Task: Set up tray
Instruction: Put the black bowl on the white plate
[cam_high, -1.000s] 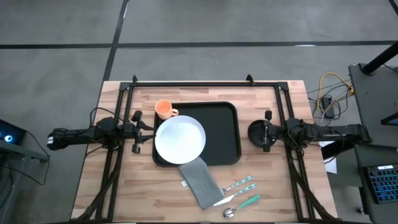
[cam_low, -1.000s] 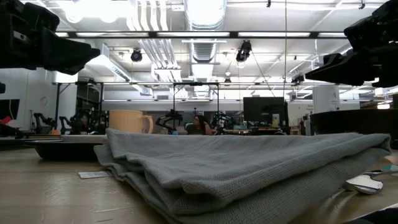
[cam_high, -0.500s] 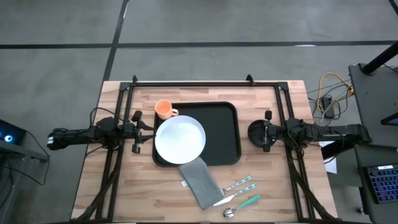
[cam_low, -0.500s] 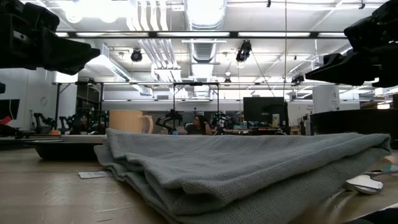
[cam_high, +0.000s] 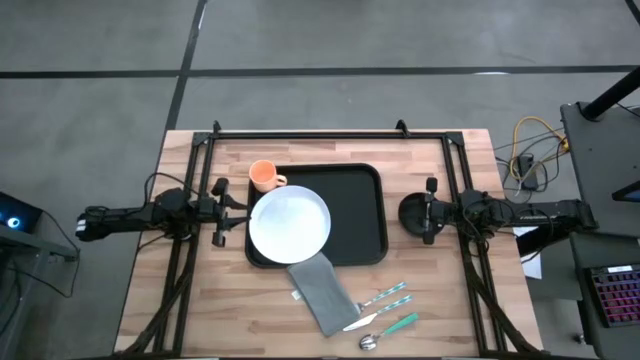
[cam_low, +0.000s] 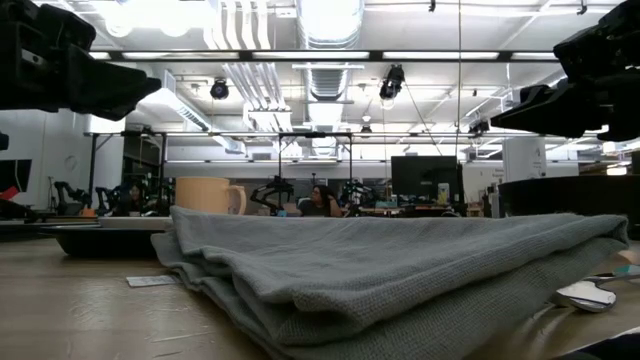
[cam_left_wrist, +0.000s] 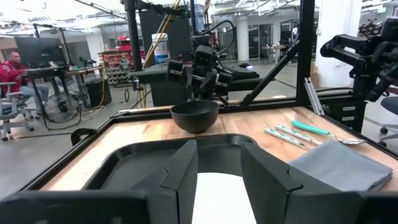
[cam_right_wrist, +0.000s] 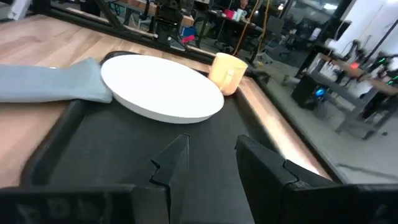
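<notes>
The black tray lies mid-table. A white plate rests on its left part and covers its left rim. A grey napkin lies on the table in front, its far end at the tray's near rim. An orange cup stands by the tray's far left corner. My left gripper hovers level just left of the plate, open. My right gripper hovers right of the tray, open, over a black bowl.
A knife, fork and spoon lie on the wood right of the napkin, near the front edge. Black frame rails run along the table's far, left and right sides. Bare wood shows at the front left.
</notes>
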